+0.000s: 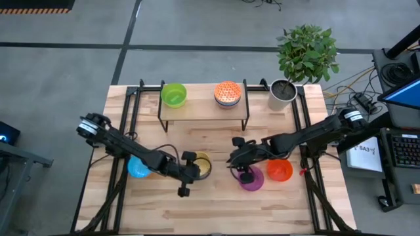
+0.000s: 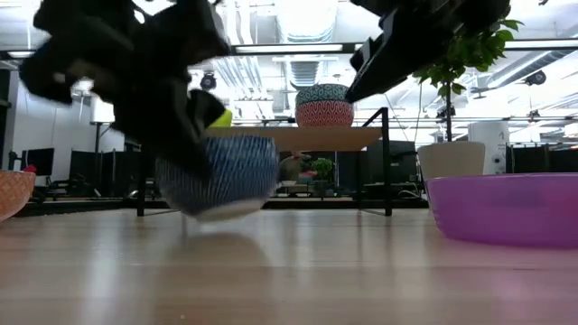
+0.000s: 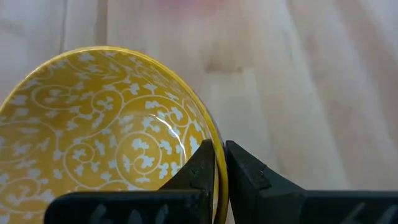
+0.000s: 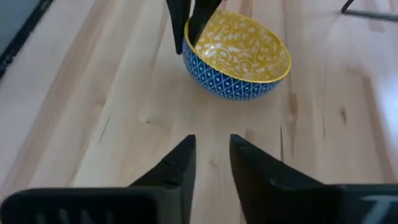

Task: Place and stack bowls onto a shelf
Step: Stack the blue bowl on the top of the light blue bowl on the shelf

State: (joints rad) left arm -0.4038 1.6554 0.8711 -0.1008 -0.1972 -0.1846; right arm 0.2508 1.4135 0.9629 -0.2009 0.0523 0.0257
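The blue-and-white bowl (image 4: 236, 56) has a yellow patterned inside (image 3: 106, 137) and sits near the table's middle (image 1: 202, 165), in front of the shelf (image 1: 203, 111). My left gripper (image 1: 192, 166) is shut on its rim. My right gripper (image 4: 211, 155) is open by a narrow gap and holds nothing. It hovers over the table near the purple bowl (image 1: 251, 179), pointing at the blue-and-white bowl. On the shelf stand a green bowl (image 1: 174, 94) and a stack of patterned bowls (image 1: 227, 94). A light blue bowl (image 1: 138, 168) and an orange-red bowl (image 1: 280, 170) rest on the table. My left gripper pinches the blue-and-white bowl's rim (image 3: 217, 163), one finger (image 3: 199, 165) inside the bowl and one (image 3: 245, 168) outside. The fingers come from above, pointing down, on the rim's left side (image 4: 186, 28). The bowl hangs tilted (image 2: 217, 176); I cannot tell whether its base touches the table.
A grey plant pot (image 1: 282, 94) with a leafy plant stands at the far right, beside the shelf. An orange patterned bowl (image 2: 9, 194) shows at the low view's left edge. Bare tabletop (image 1: 210, 210) lies along the near edge.
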